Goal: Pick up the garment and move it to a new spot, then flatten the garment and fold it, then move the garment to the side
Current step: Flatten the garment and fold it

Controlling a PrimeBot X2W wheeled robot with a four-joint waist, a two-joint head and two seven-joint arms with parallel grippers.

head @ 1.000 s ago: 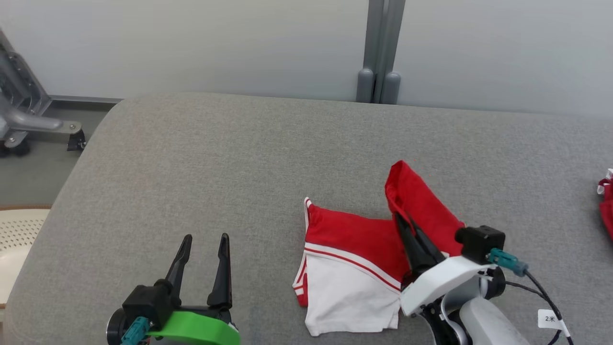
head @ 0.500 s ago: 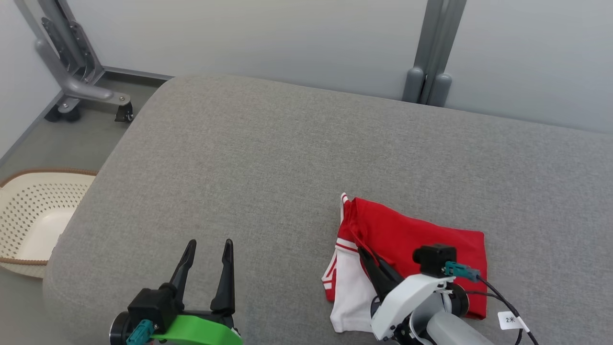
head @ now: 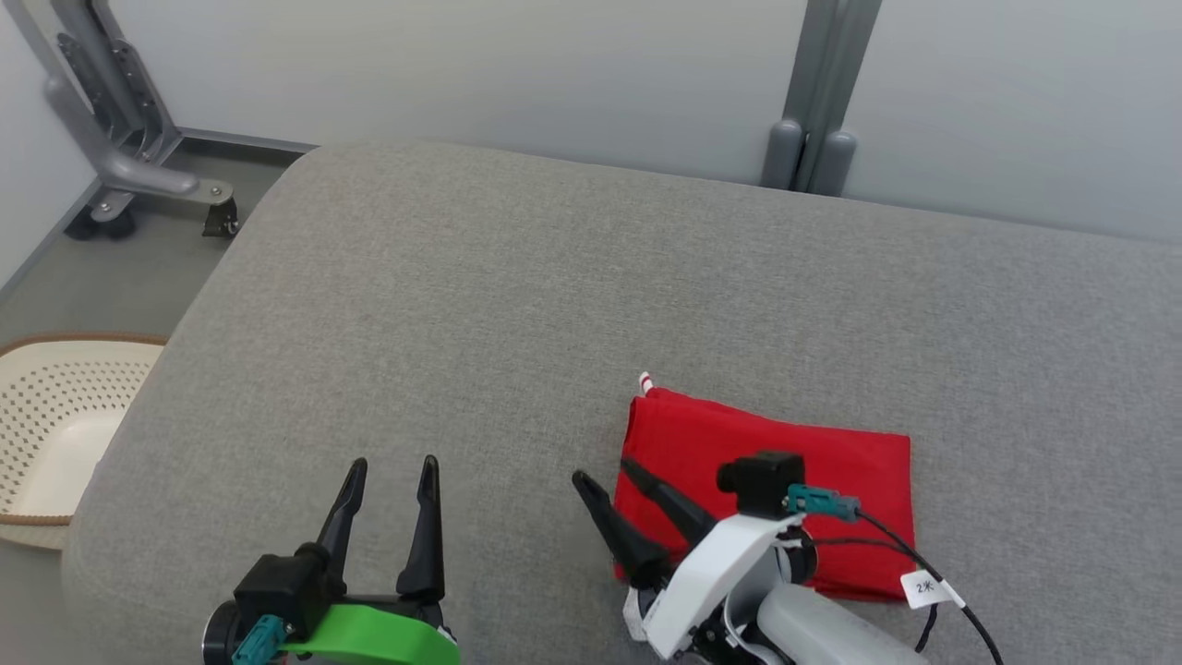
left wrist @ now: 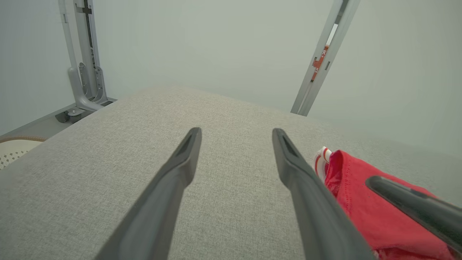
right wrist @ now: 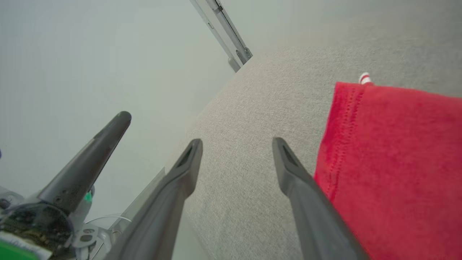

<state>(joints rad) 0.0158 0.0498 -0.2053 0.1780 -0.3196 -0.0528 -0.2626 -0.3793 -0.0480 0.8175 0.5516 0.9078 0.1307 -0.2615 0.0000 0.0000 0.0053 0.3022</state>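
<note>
- Currently the folded red fabric garment [head: 702, 429] lies flat on the grey upholstered surface [head: 554, 277].
- Right gripper [head: 602, 471]: fingers spread wide, gripping nothing, at the garment's left edge.
- Left gripper [head: 393, 464]: fingers spread wide too, gripping nothing, over the grey surface.
- Cream perforated plastic basket [head: 46, 416] with a brown rim stands on the floor at the left. The part of its inside that I can see is pale perforated plastic.

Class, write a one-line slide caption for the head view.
Right claw open beside a folded red cloth garment on a grey upholstered surface; left claw open.
</note>
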